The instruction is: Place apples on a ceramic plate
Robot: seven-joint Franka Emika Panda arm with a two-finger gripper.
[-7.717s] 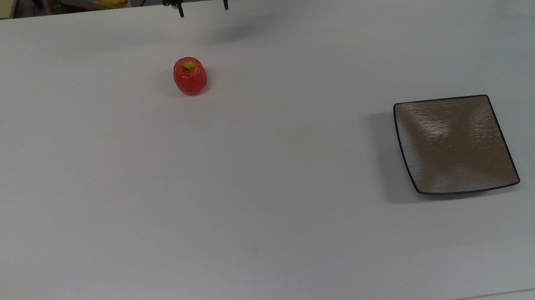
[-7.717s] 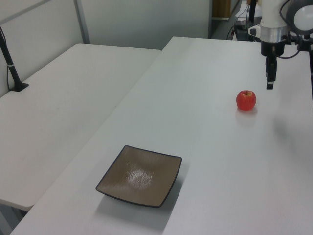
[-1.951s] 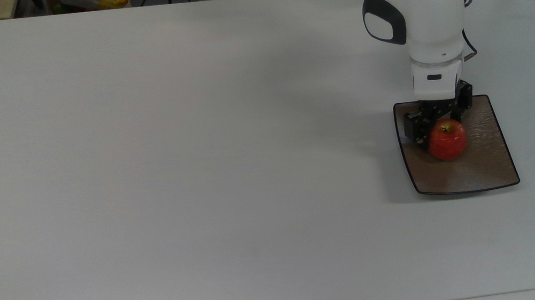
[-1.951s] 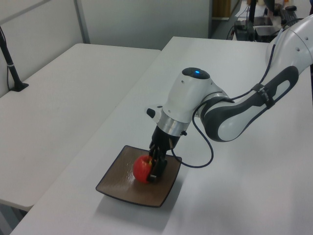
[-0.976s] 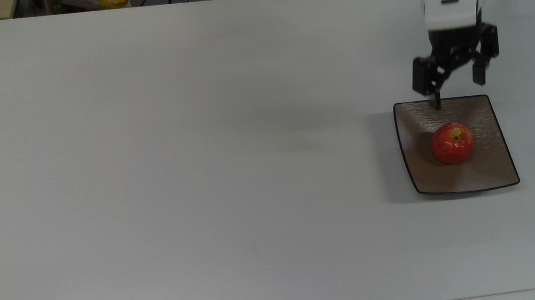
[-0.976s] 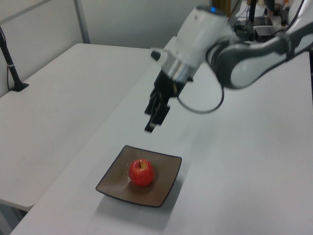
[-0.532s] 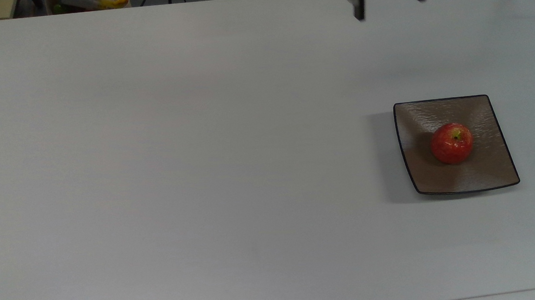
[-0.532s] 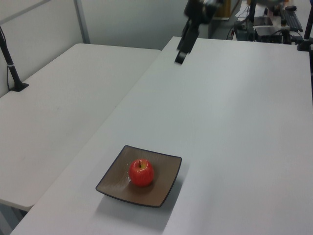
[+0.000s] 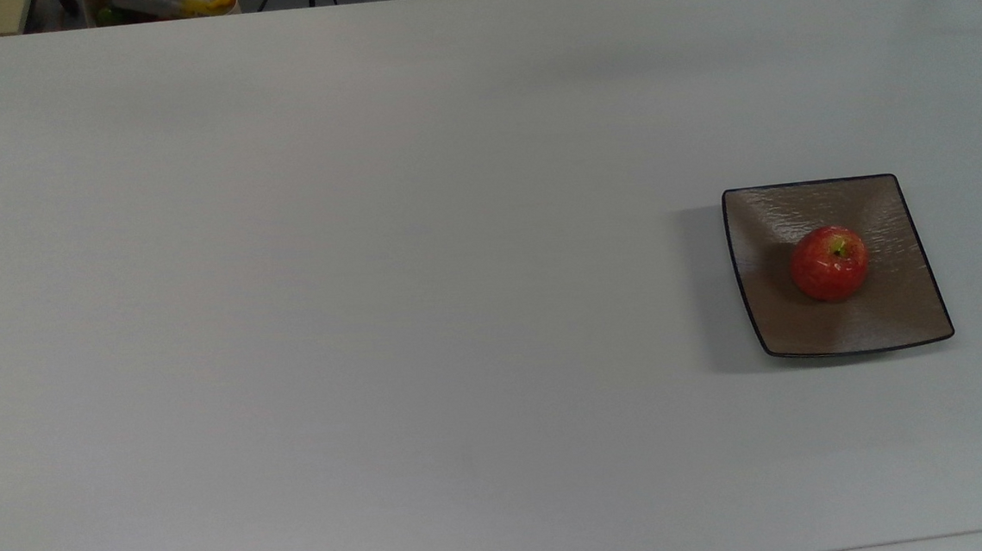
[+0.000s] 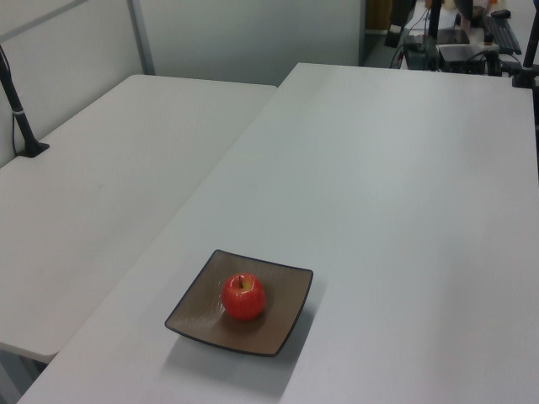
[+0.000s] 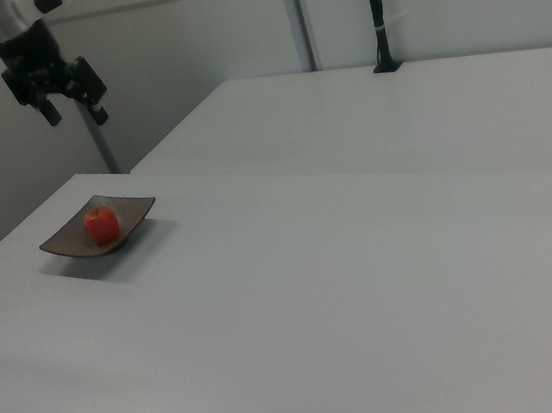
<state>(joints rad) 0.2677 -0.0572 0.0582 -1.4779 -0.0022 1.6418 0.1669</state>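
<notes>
The black two-finger gripper (image 11: 71, 109) is hanging high above the table in the right view, fingers pointing down and spread wide, holding nothing; the small glossy red apple (image 9: 830, 263) is sitting in the middle of the square brown-taupe ceramic plate (image 9: 909, 315); the white table (image 9: 370, 275) is carrying both.

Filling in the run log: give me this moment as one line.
apple: upright, centred on square brown plate | gripper: open, empty, raised clear of plate | placement: looks done
</notes>
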